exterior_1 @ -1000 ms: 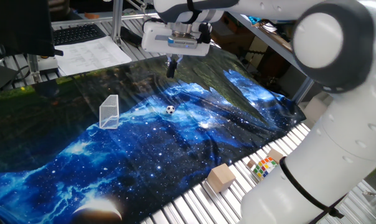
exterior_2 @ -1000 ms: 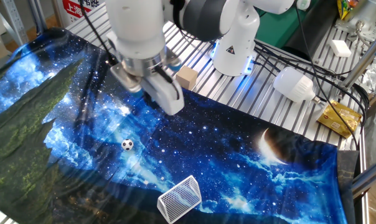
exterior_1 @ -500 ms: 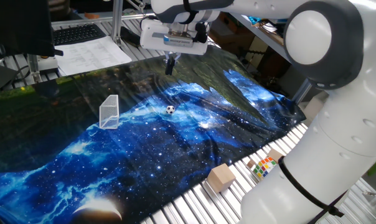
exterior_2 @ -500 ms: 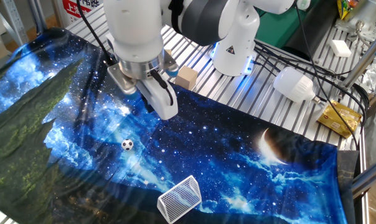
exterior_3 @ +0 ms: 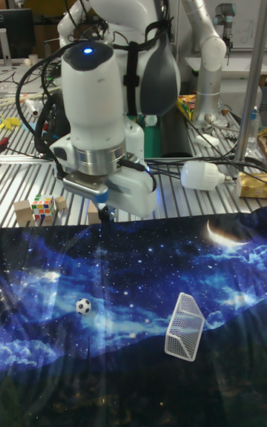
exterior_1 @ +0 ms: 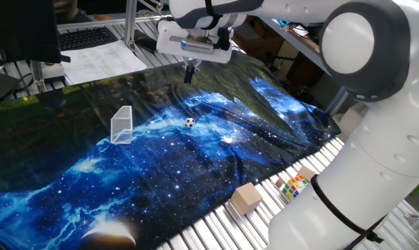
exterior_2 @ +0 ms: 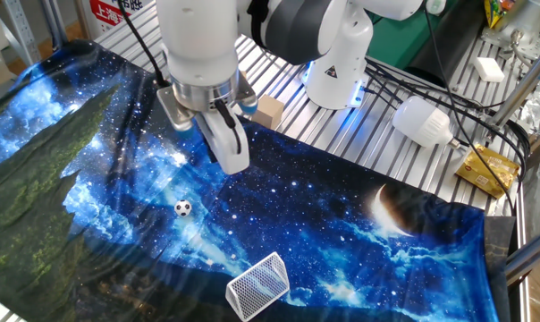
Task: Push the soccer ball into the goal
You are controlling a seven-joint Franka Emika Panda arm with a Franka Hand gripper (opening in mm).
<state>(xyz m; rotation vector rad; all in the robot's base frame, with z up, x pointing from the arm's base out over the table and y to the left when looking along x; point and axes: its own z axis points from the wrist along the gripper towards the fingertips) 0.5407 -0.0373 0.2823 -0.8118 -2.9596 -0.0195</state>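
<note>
galaxy-print cloth (exterior_1: 195, 180) covers slatted table (exterior_2: 404, 174); gripper (exterior_1: 190, 74) closed, empty.

Little can be read. A red and white sign (exterior_2: 116, 7) beyond the desk's far edge in the other fixed view carries characters too small and cropped to make out. Printed sheets (exterior_1: 102, 61) near a keyboard show lines too fine to read.

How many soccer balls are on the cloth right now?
1. The soccer ball lies on the blue cloth, apart from the goal; none seems hidden.
</note>
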